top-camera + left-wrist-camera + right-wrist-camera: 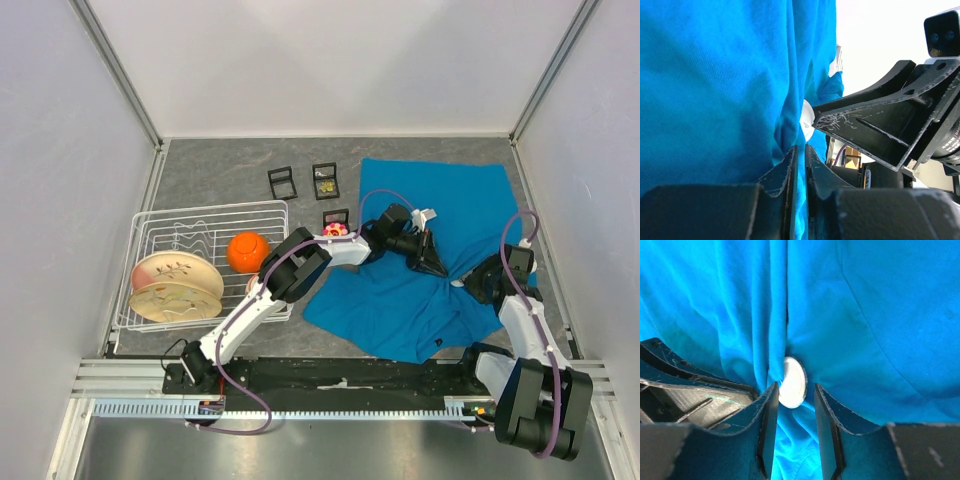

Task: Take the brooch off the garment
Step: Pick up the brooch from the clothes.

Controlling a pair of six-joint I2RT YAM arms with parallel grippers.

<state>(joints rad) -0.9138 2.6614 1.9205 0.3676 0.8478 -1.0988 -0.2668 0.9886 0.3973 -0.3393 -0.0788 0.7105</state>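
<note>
The teal garment (440,210) lies crumpled on the right of the table. A fold of the garment (715,90) is pinched between the nearly closed jaws of my left gripper (800,148), which reaches in from the left (430,262). The brooch (792,382), a white oval disc, sits on the bunched cloth (865,315) just past the fingertips of my right gripper (796,386), whose jaws stand open with the disc in line with the gap. In the left wrist view the brooch (807,125) peeks out beside a right finger (865,132). The two grippers meet at the fold (455,278).
A white wire dish rack (160,225) holds plates (175,285) at the left, with an orange bowl (247,251) at its right end. Three small black open boxes (281,182) (325,180) (336,220) stand behind the left arm. White walls enclose the table.
</note>
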